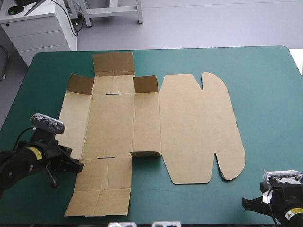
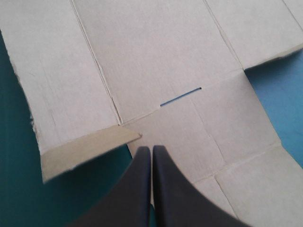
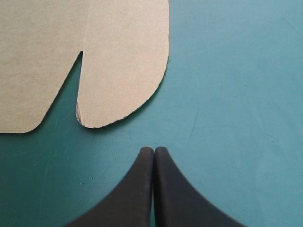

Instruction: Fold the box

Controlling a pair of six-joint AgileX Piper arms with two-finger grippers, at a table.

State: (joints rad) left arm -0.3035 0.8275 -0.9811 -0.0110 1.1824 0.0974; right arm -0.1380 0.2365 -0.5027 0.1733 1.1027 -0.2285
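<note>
One brown box [image 1: 189, 127] lies mostly flat on the tabletop [image 1: 270, 94], corner flaps raised. Two end effectors, left end effector [image 2: 152, 149] and right end effector [image 3: 154, 150], both pinched together and empty, sit by its near corners.

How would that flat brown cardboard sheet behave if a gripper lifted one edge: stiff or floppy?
The brown cut-board box probably stays stiff within panels but likely hinges at its creases, as the raised flaps suggest. Thin and flat, it seems light and might slide on the teal-green cover.

In both wrist views the box [image 2: 165, 61] runs past the edges (most of it unseen).
</note>
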